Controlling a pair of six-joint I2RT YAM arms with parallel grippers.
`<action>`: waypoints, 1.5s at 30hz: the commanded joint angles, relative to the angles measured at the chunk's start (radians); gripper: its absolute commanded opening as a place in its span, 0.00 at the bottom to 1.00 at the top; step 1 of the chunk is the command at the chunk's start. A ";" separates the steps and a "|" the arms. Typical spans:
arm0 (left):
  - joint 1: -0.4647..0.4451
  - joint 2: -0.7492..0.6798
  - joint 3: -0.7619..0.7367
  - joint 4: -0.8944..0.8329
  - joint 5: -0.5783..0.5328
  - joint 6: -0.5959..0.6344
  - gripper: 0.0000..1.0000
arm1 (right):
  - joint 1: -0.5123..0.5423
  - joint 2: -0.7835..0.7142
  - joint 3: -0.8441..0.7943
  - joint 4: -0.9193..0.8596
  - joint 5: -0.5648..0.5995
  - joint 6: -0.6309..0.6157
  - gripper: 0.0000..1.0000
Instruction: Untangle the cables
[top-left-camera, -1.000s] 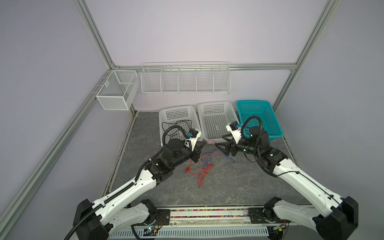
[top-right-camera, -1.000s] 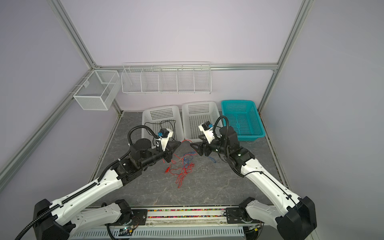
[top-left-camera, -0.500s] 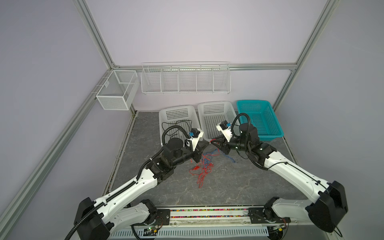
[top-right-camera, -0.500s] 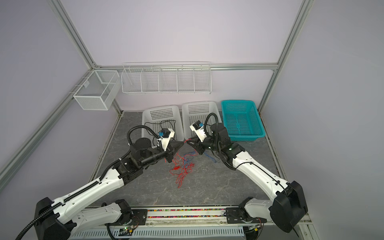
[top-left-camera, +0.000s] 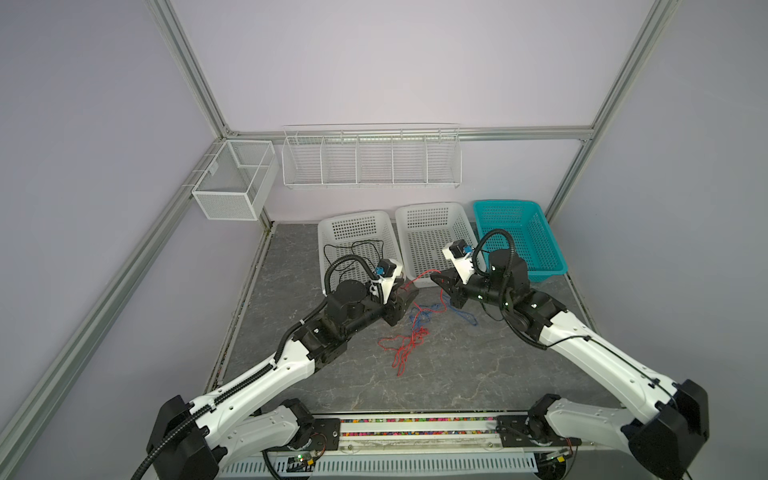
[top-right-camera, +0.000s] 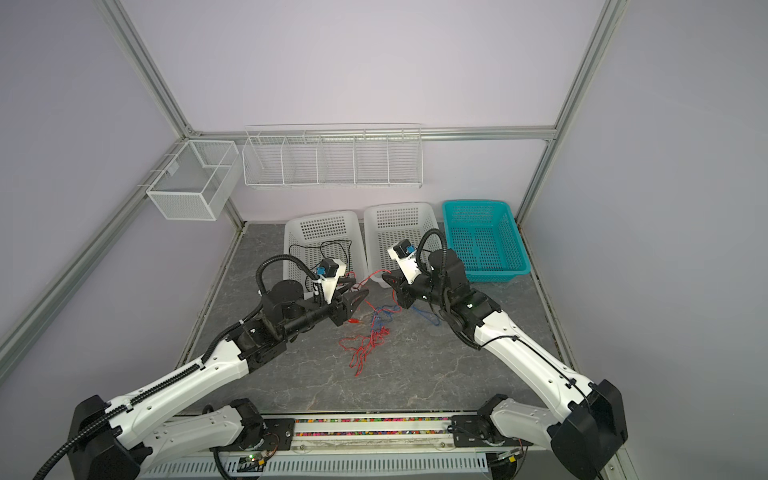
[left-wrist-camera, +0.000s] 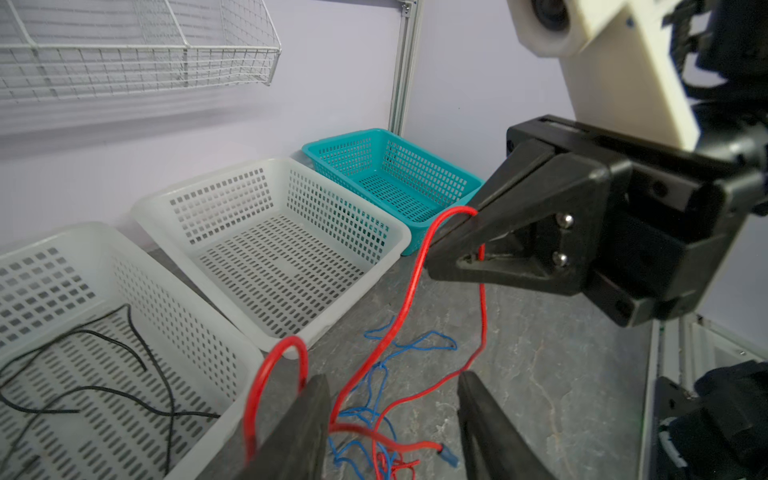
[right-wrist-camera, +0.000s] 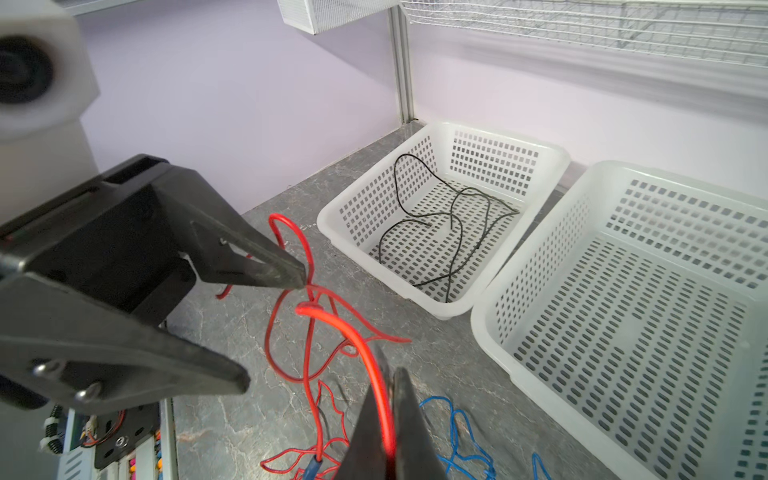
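Desk (top-left-camera: 478, 365) of grey marbled stone fills the lower half of both top views. Left of centre, a white perforated plastic basket (top-left-camera: 330, 232) holds a thin black cable (left-wrist-camera: 171, 412) in loose curls. Just below it, the left pincer (top-left-camera: 409, 293), jaws spread. In the left wrist view, a loop of thin red cable (left-wrist-camera: 291, 340) arches up against one finger (left-wrist-camera: 307, 419). Centre frame: red slack heaped on the desk, snarled with a thin blue cable (top-left-camera: 420, 314). Right of centre, right pincer (top-left-camera: 435, 277) pressed together, pinching the red cable above the desk. Behind it, a second white perforated plastic basket (top-left-camera: 428, 206). Far right, a teal perforated plastic basket (top-left-camera: 505, 203).
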 joint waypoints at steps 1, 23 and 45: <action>0.000 -0.049 -0.024 0.000 -0.077 -0.004 0.54 | -0.003 -0.033 -0.033 -0.002 0.074 -0.009 0.07; 0.043 -0.230 -0.364 0.247 -0.110 0.012 0.72 | -0.009 -0.191 0.002 -0.116 0.139 0.056 0.06; 0.031 0.248 -0.336 0.812 0.112 -0.090 0.69 | -0.007 -0.245 0.039 -0.116 0.101 0.084 0.07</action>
